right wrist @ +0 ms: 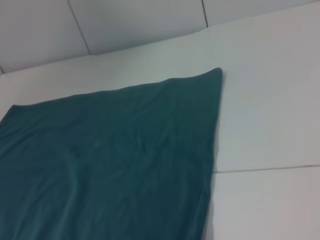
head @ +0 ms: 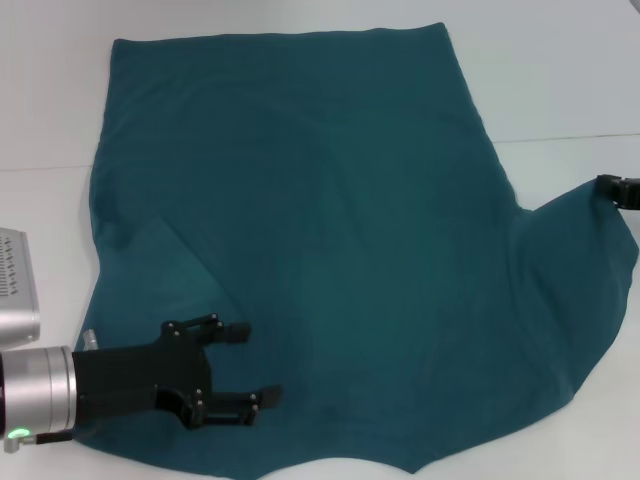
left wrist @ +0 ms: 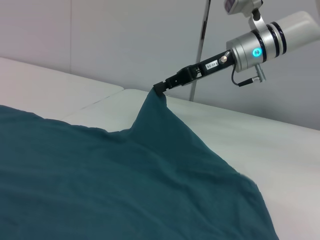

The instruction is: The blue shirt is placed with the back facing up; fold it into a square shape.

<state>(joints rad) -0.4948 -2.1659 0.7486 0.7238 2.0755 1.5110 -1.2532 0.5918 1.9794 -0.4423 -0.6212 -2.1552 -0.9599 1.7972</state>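
Observation:
The blue shirt (head: 330,230) lies spread on the white table, plain side up, and fills most of the head view. Its left sleeve (head: 165,265) is folded in over the body. My left gripper (head: 255,365) is open and empty, low over the shirt's near left part. My right gripper (head: 615,190) is at the far right edge, shut on the tip of the right sleeve. In the left wrist view the right gripper (left wrist: 160,89) holds that sleeve lifted into a peak above the table. The right wrist view shows the shirt's far hem and corner (right wrist: 215,75).
The grey metal device (head: 15,285) at the head view's left edge is the camera on my left arm. A seam (head: 570,138) crosses the white table (head: 560,70) at the right. Bare table shows behind and to the right of the shirt.

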